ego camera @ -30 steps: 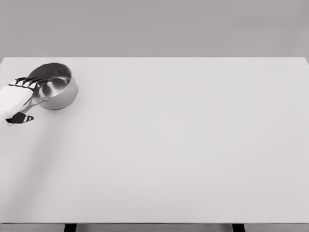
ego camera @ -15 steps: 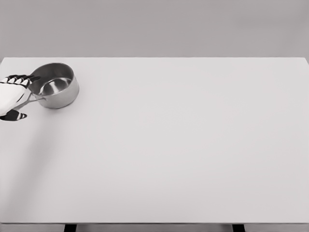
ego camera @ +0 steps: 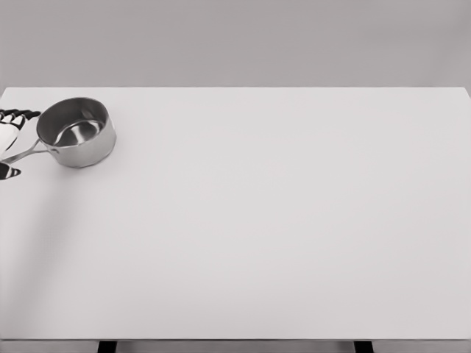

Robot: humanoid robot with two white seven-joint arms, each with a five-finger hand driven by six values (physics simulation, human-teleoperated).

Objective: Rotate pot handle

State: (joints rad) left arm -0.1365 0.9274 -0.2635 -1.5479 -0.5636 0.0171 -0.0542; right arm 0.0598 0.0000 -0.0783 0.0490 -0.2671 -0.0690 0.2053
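While most of the white table shows from the head view, the action sits at its far left corner, where a shiny steel pot stands upright with its open mouth facing up. Its thin handle runs from the pot's left wall down and to the left, toward the picture's edge. Only a sliver of the left hand shows there: dark fingertips point right just above the handle, and a dark thumb tip lies just below it. They look apart from the handle, the hand loosely spread and gripping nothing, though so little shows that contact is hard to rule out. Compared with half a second ago, the hand has slid further left, almost out of view, leaving the handle uncovered, and the pot has shifted slightly left.
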